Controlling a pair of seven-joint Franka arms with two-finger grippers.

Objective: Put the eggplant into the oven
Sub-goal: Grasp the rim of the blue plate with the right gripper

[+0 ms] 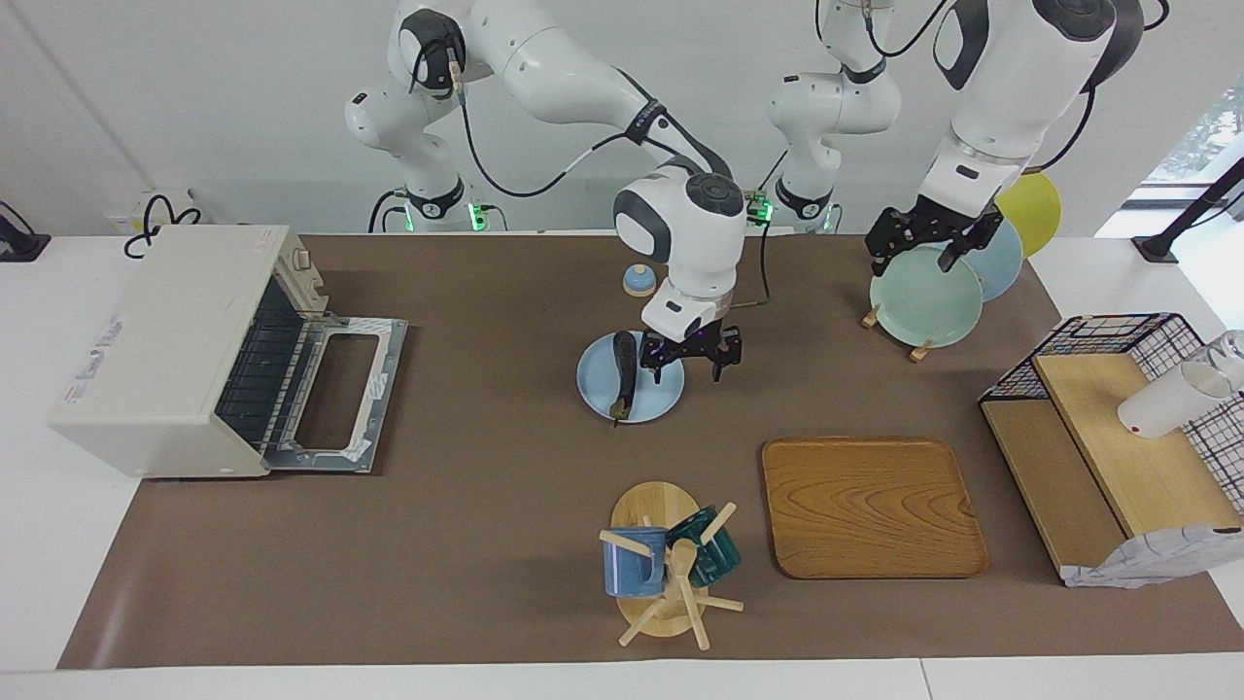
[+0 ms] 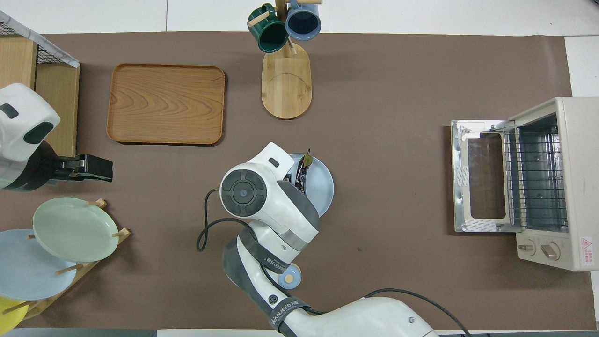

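The dark purple eggplant (image 1: 625, 374) lies on a light blue plate (image 1: 659, 401) in the middle of the table, its green stem end pointing away from the robots. My right gripper (image 1: 686, 362) hangs open just over the plate, beside the eggplant on the side toward the left arm's end, not touching it. In the overhead view the right arm's wrist hides the lower end of the eggplant (image 2: 303, 169) and most of that gripper. The cream-white oven (image 1: 155, 350) stands at the right arm's end with its door (image 1: 340, 394) folded down open. My left gripper (image 1: 914, 258) waits open between the plate rack and the wooden shelf.
A wooden tray (image 1: 870, 506) and a mug tree (image 1: 666, 564) with a blue and a green mug lie farther from the robots than the plate. A plate rack (image 1: 923, 297), a black wire basket (image 1: 1157, 340) and a wooden shelf with a white cup stand at the left arm's end. A small blue knob-like object (image 1: 639, 280) sits nearer to the robots.
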